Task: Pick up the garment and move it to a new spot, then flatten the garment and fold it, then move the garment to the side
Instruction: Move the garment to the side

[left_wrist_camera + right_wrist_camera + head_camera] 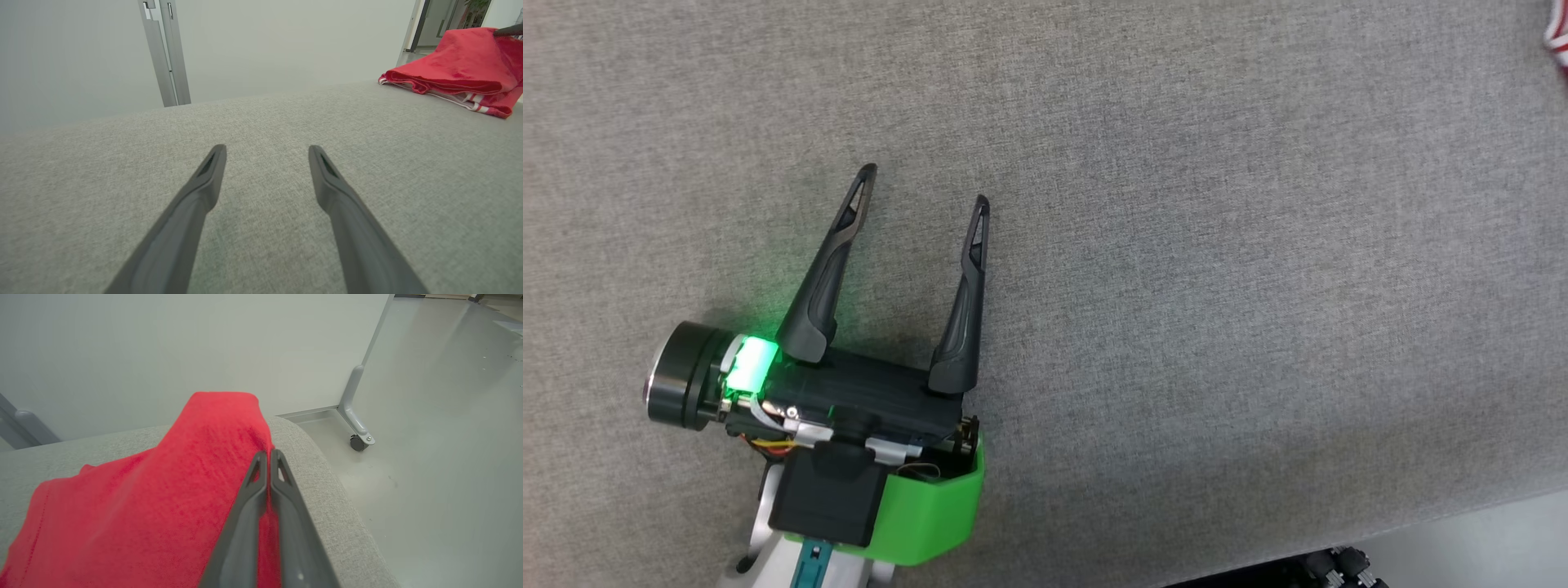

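**A:** What stood at the left of the head view?

**B:** The left claw [925, 183], low and left of centre. Its two fingers were spread wide with nothing between them, over the grey cloth tabletop [1217, 269]. A green light [752, 363] glowed at its wrist.

**A:** And the garment there?

**B:** Only a red-and-white sliver of the garment [1558, 41], at the far upper right edge, well apart from that claw.

**A:** In the left wrist view?

**B:** A metal post [163, 53] stood at upper left. In the upper right corner the garment lay folded in layers, with a white-striped hem along its lower edge. Its long axis ran left to right, rising toward the right, where a dark fingertip [508, 30] met its top.

**A:** And the right wrist view?

**B:** The garment lay across the lower left. Its long axis ran from lower left to upper centre, and its narrow end pointed at the top of the frame, beside the tabletop's rounded corner. The right claw [269, 452] was pressed together, pinching the garment's right edge. To the right were the pale floor [441, 465] and a caster [358, 443].
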{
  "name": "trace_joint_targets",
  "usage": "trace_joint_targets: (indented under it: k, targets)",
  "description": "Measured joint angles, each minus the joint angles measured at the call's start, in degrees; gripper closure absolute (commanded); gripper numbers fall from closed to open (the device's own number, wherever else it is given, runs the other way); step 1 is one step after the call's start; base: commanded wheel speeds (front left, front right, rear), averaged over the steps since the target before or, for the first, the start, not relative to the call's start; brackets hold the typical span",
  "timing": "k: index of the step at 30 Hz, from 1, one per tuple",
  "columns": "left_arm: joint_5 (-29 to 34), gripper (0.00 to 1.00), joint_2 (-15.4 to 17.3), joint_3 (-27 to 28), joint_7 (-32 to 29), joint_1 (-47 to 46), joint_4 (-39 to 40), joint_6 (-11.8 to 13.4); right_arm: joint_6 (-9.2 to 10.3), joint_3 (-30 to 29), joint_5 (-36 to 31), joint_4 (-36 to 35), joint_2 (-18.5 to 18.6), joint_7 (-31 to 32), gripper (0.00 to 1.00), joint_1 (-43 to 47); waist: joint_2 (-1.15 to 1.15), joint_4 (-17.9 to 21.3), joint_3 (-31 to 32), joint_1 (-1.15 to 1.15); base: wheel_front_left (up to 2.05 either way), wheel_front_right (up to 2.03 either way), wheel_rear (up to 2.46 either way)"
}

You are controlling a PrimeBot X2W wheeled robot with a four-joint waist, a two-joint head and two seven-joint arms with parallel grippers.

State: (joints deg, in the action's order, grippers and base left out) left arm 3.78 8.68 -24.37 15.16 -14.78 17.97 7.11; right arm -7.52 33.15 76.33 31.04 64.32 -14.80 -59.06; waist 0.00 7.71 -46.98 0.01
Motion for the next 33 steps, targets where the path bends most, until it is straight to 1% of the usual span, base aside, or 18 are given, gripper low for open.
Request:
trace_joint_targets:
  k: [2,3,4,5,7,9,11,15,19,20,22,26,28,33]
  targets:
    - [-0.01,0.0,0.36,-0.24,0.03,-0.01,0.46,0.46,0.0,0.04,-1.04,1.81,0.9,-0.02,1.0,-0.01,0.0,0.24,-0.53,0.0,0.0,0.0,0.0]
    - [-0.03,0.0,0.51,-0.38,0.04,-0.04,0.58,0.54,0.0,0.16,-1.8,2.77,0.92,-0.11,0.04,-0.08,0.0,0.22,-0.68,0.0,0.0,0.0,0.0]
    - [-0.12,0.0,0.59,-0.57,0.04,-0.18,0.52,0.66,0.0,0.01,-2.8,4.21,0.4,-0.16,0.0,-0.55,0.0,0.11,-0.71,0.0,0.0,0.0,0.0]
    - [-0.26,0.0,0.59,-0.78,0.04,-0.31,0.41,0.81,0.0,-0.32,-4.22,5.03,-0.24,-0.16,0.0,-1.29,0.0,0.0,-0.68,0.0,0.0,0.0,0.0]
    - [-0.73,0.0,0.51,-1.26,0.03,-0.79,0.09,1.14,0.0,-1.89,-9.79,6.61,-1.72,-0.19,0.0,-3.22,0.0,-0.4,-0.39,0.0,0.0,0.0,0.0]
    - [-1.27,0.0,0.2,-1.41,0.02,-0.94,-0.26,1.65,0.0,-4.87,-16.1,6.8,-4.1,-0.22,0.0,-4.39,0.0,-0.78,0.25,0.0,0.0,0.0,0.0]
    - [-1.57,0.0,0.01,-1.36,0.01,-1.07,-0.6,2.2,0.0,-7.46,-21.76,5.52,-7.24,-0.24,0.0,-4.17,0.0,-1.12,1.2,0.0,0.0,0.0,0.0]
    - [-3.25,0.0,-0.15,-0.78,-0.02,-0.96,-1.85,3.19,-0.01,-11.63,-30.71,-0.6,-15.35,-0.25,0.0,1.57,0.0,-1.84,4.06,0.0,0.0,0.0,0.0]
    - [-5.41,0.0,-1.09,0.1,-0.02,0.43,-3.81,3.58,-0.01,-13.76,-35.76,-5.55,-21.76,-0.24,0.0,8.4,0.0,-2.49,7.4,-0.01,0.0,0.0,0.0]
    - [-6.89,0.0,-1.64,0.58,-0.02,1.18,-4.47,3.68,-0.02,-14.33,-36.97,-6.8,-23.51,-0.24,0.0,10.1,0.0,-2.67,8.47,-0.01,0.0,0.0,0.0]
    - [-8.99,0.0,-2.36,1.63,-0.02,2.65,-6.25,3.34,-0.02,-15.24,-38.84,-8.81,-26.52,-0.24,0.0,13.15,0.0,-2.96,10.43,-0.01,0.0,0.0,0.0]
    - [-13.65,0.0,-3.65,4.32,-0.03,6.06,-10.49,1.34,-0.01,-17.73,-44.84,-10.9,-33.23,-0.24,0.0,19.79,0.0,-3.48,14.99,-0.01,0.0,0.0,0.0]
    - [-14.4,0.0,-4.28,5.87,-0.02,7.26,-11.67,0.58,-0.02,-19.01,-46.68,-11.95,-37.23,-0.24,0.0,23.23,0.0,-3.66,17.49,-0.02,0.0,0.0,0.0]
    - [-15.62,0.0,-5.34,9.44,-0.02,10.35,-13.32,-0.85,-0.01,-21.89,-51.9,-15.68,-44.44,-0.24,0.0,31.06,0.0,-3.92,23.17,-0.02,0.0,0.0,0.0]
